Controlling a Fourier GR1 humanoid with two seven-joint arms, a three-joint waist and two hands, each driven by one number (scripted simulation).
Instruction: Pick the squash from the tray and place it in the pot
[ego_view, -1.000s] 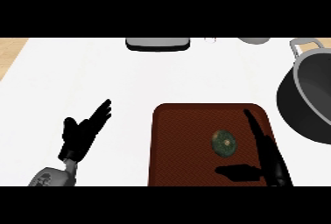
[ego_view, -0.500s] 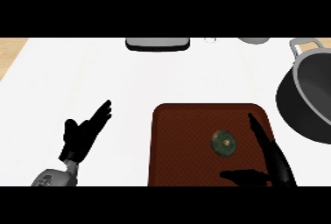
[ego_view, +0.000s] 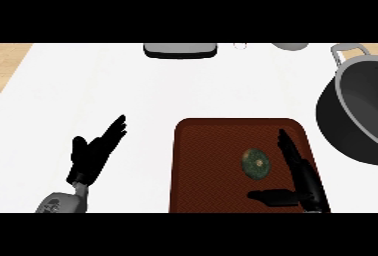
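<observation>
**Counter surface – contents**

White counter (ego_view: 184, 90) fills most of head view; tan strip at far-left top corner, beyond the white edge.

Directly on counter:
- Dark red tray (ego_view: 214, 165), rect. w/ rounded corners, lower centre-right, running out at btm edge.
- Dark grey pot (ego_view: 354, 115), far right, partly cut off by frame; metal handle at its top. Near tray's right edge, gap between them visible.
- Grey flat rect. object (ego_view: 180, 49) at top centre, cut by top edge; can't ID.
- Pale rounded object (ego_view: 289, 46) top right, mostly cut off; can't ID.
- Small faint item (ego_view: 240, 46) betw. those two; too small to tell.
</observation>
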